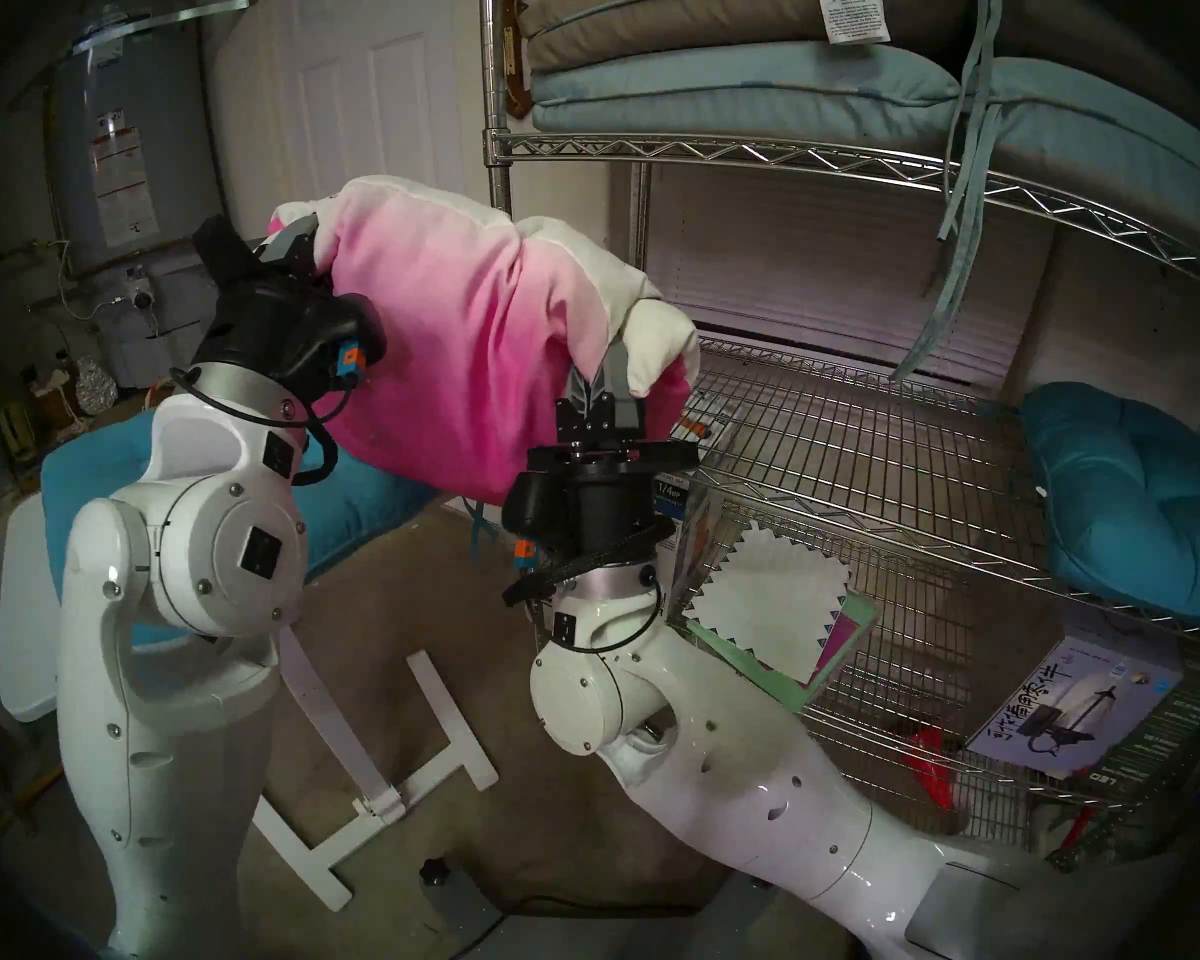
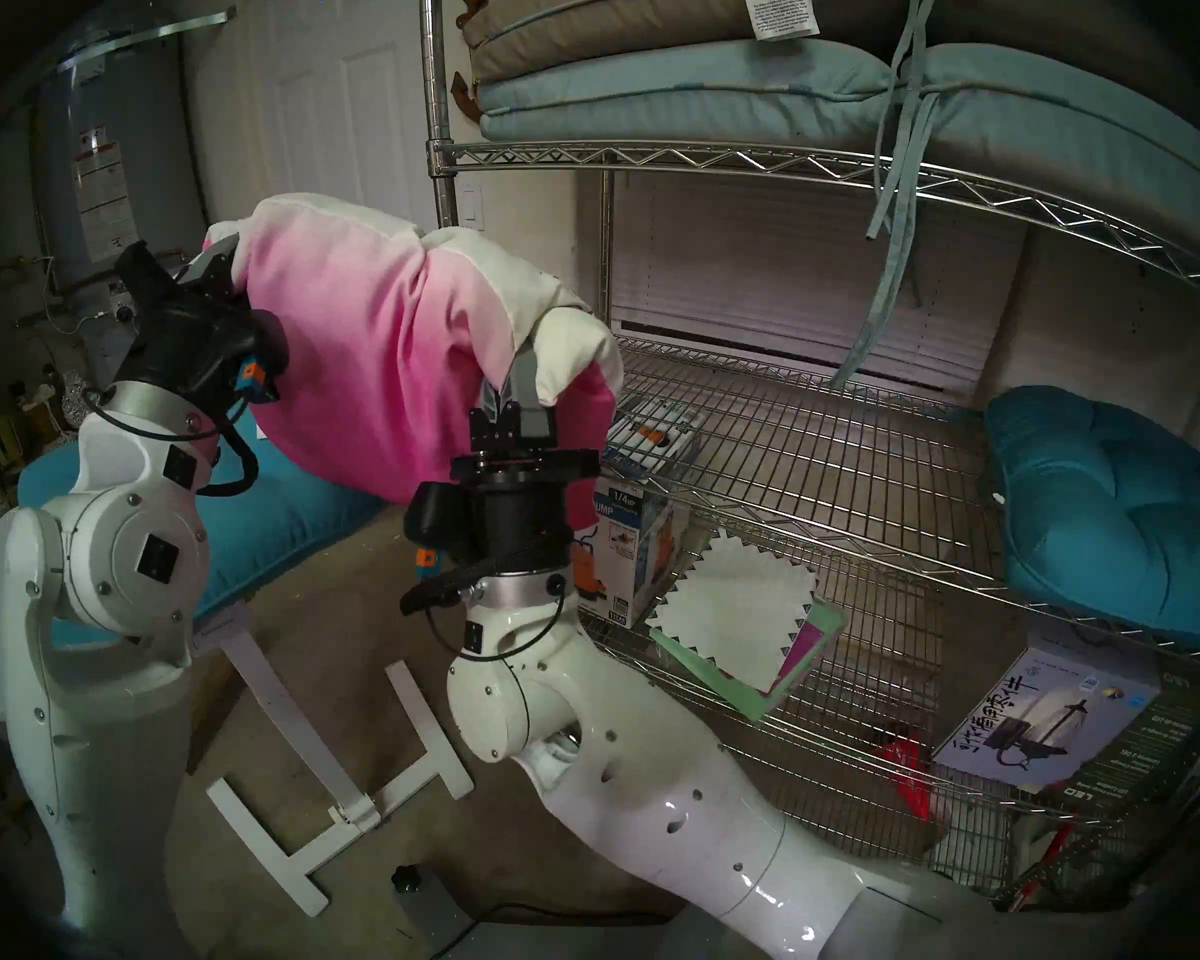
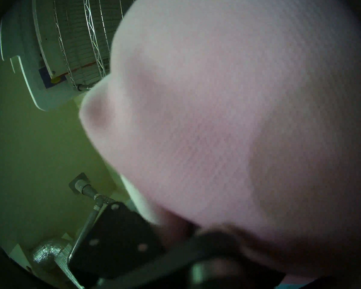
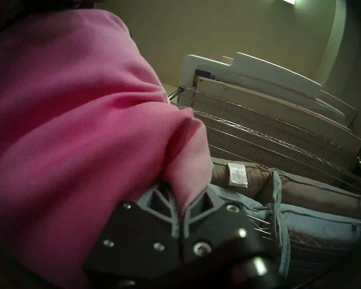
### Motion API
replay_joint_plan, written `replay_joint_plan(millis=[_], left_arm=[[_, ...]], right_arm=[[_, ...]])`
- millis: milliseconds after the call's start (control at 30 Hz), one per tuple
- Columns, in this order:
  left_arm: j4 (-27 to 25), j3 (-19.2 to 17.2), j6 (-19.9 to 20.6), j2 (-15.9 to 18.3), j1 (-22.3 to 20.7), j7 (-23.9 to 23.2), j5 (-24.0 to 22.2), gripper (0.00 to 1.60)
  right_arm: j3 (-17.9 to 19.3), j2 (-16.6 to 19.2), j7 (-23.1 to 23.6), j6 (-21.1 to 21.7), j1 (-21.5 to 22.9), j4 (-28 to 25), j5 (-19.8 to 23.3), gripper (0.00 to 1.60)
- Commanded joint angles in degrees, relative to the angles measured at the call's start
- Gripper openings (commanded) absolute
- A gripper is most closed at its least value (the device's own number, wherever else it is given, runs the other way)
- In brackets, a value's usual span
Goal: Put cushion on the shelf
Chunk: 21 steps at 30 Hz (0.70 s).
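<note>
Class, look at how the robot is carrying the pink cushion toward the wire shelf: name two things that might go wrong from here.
1. Both grippers, left and right, pinch only bunched fabric at the cushion's edges, so it may slip free.
2. The cushion hangs beside the shelf's front left post, apparently outside the tier; pushing forward might snag it there.

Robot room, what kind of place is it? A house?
Probably a garage or utility room in a home. A tall water heater stands in the corner, a wire shelf holds stored pads and boxes, and a panelled door is behind.
</note>
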Motion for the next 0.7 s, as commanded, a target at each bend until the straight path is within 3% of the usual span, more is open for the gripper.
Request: replay_joint_plan(millis=[0,433,667], left_arm=[[-1.0,5.9,0.9,-0.3,-3.4,-0.8,2.7,0.0],[3.7,12.9,3.0,-2.1,-11.7,-1.5,6.0,0.0],[6.3,14.0,1.3,-4.4,-15.2,0.1,7.2,0.0]], right_arm=[[1.9,-0.3,-1.6,0.1,2.2,-1.4,-0.7,0.0],[6.4,4.4,-2.3,-0.5,1.4,-2.7,0.2,0.0],[8.1,5.0,-1.7,-1.2,3.1,-1.7,0.7,0.0]])
